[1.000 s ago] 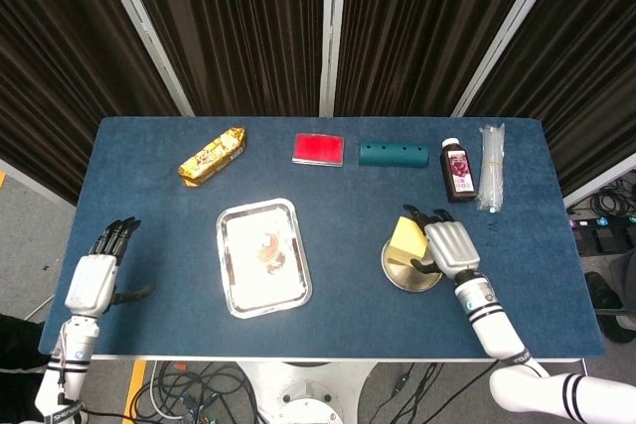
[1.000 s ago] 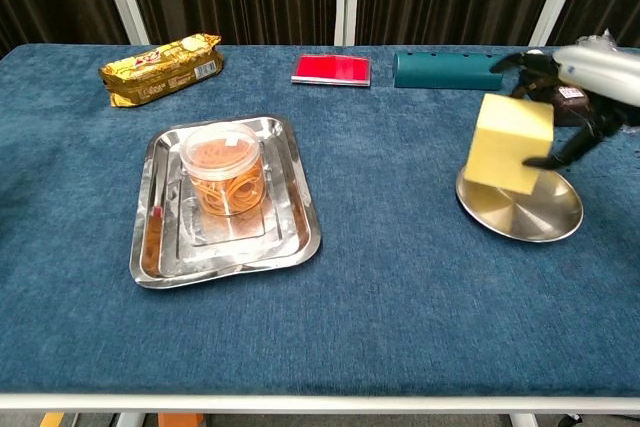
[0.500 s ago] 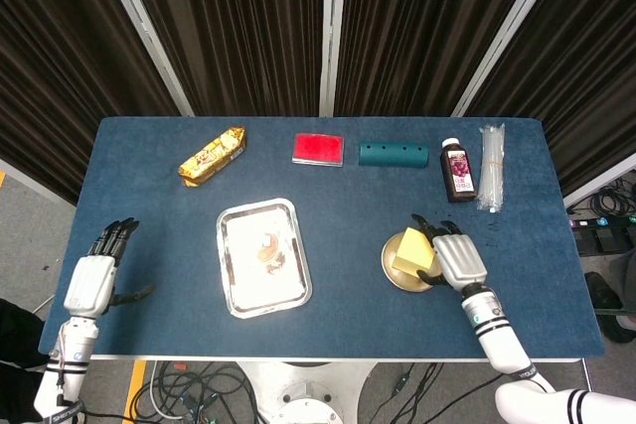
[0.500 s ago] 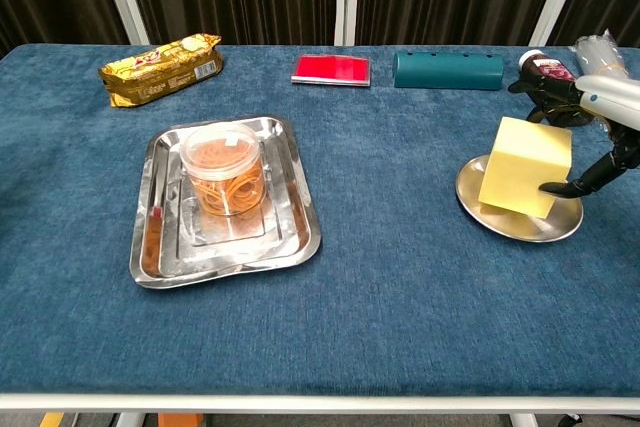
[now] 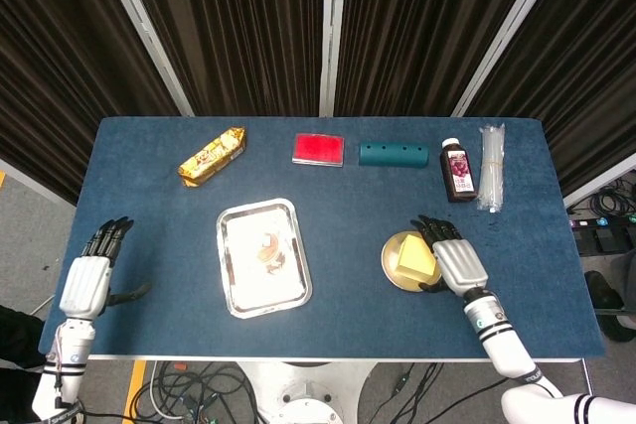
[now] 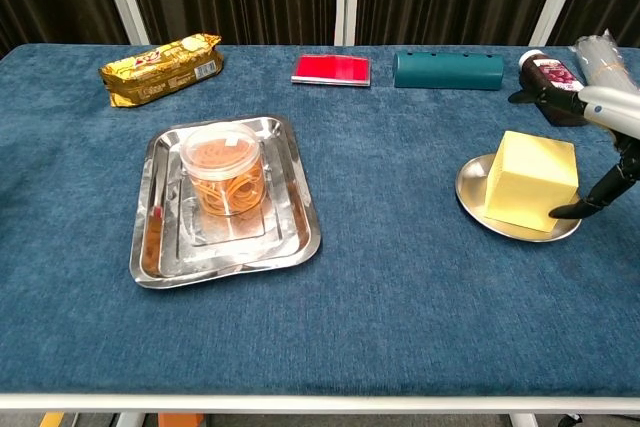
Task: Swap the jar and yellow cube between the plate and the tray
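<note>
The yellow cube point(image 6: 533, 182) point(image 5: 416, 256) rests on the round metal plate point(image 6: 470, 189) point(image 5: 390, 263) at the right. My right hand point(image 5: 455, 258) point(image 6: 604, 105) still grips it: the thumb touches its lower right corner and the fingers point(image 6: 528, 97) reach round its far side. The clear jar point(image 6: 222, 169) point(image 5: 270, 250) of orange rubber bands stands upright in the steel tray point(image 6: 150, 247) point(image 5: 235, 297) left of centre. My left hand point(image 5: 87, 283) hovers open off the table's left front corner, holding nothing, and only the head view shows it.
Along the far edge lie a gold snack pack point(image 6: 160, 67), a red flat box point(image 6: 332, 69), a teal case point(image 6: 447, 70), a dark bottle point(image 6: 548, 72) and a clear sleeve point(image 5: 492, 166). Bare blue cloth separates the tray and plate.
My right hand has lowered the yellow cube from above the plate onto it. The left hand and the jar have stayed where they were.
</note>
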Tool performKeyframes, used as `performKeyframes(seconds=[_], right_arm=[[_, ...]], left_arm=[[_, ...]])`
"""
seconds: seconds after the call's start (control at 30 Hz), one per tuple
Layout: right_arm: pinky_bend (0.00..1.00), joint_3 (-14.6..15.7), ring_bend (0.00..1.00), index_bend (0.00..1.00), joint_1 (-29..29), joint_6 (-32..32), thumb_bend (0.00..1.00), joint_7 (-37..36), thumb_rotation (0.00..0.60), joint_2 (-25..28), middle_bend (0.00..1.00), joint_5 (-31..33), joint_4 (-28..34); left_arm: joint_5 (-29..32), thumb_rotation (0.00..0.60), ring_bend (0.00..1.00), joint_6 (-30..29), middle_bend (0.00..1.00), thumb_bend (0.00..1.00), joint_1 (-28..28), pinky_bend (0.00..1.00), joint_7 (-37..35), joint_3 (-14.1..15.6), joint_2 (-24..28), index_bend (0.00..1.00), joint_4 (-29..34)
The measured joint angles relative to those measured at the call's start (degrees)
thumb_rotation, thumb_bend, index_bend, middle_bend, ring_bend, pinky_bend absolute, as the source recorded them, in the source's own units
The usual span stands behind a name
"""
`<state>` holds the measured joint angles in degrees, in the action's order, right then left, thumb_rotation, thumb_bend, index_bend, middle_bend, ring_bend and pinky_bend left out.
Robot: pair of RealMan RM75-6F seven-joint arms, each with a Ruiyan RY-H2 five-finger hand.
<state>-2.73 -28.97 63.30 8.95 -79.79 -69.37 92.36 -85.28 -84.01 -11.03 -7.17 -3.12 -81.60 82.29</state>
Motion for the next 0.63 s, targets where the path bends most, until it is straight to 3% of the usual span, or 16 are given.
performKeyframes(seconds=[0.3, 0.5, 0.63], right_arm=[[0.0, 0.4, 0.0, 0.0, 5.7, 10.0, 0.0, -3.3, 0.6, 4.0, 0.0, -5.5, 2.9], [0.0, 2.9, 0.0, 0.0, 14.7, 20.9, 0.0, -1.2, 0.6, 5.1, 0.0, -6.7, 1.8], [0.0, 4.6, 0.0, 0.0, 21.9, 27.8, 0.0, 0.4, 0.6, 4.6, 0.0, -6.1, -1.4]], left_arm=[[0.0, 0.6, 0.0, -1.8, 0.04, 0.01, 1.7, 0.13, 1.6, 0.1, 3.0, 0.06, 3.6], [1.2, 0.6, 0.0, -2.4, 0.04, 0.01, 3.0, 0.12, 4.7, 0.5, 4.4, 0.08, 5.5], [0.7, 0.6, 0.0, -3.5, 0.04, 0.0, 4.4, 0.11, 10.5, 1.7, 4.7, 0.1, 5.0]])
